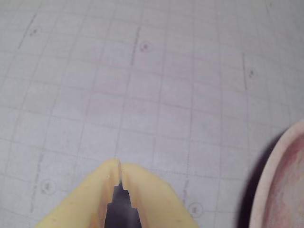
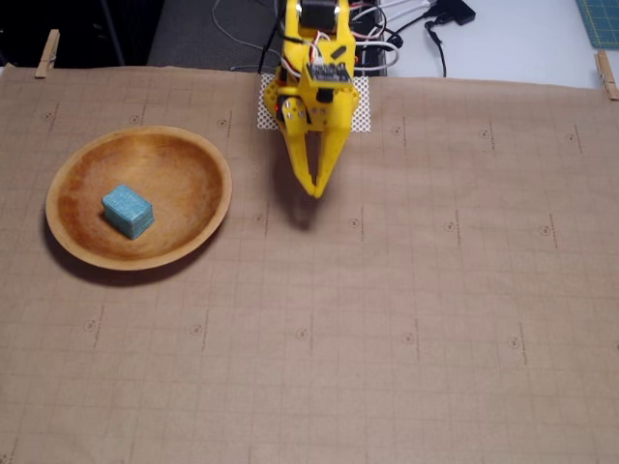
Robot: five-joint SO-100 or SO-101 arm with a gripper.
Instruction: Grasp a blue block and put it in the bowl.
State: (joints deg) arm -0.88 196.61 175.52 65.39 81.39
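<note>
The light-blue block (image 2: pixel 128 211) lies inside the shallow wooden bowl (image 2: pixel 198 159) at the left of the fixed view. My yellow gripper (image 2: pixel 315 190) hangs above the paper to the right of the bowl, apart from it, with its two fingers closed together and nothing between them. In the wrist view the gripper (image 1: pixel 119 164) enters from the bottom edge with its tips touching. The bowl's rim (image 1: pixel 270 190) shows at the lower right corner there. The block is out of the wrist view.
Brown gridded paper (image 2: pixel 387 319) covers the table, held by clothespins (image 2: pixel 46 53) at the back corners. The arm's base and cables (image 2: pixel 426 24) sit at the back edge. A white mesh pad (image 2: pixel 361 101) lies under the base.
</note>
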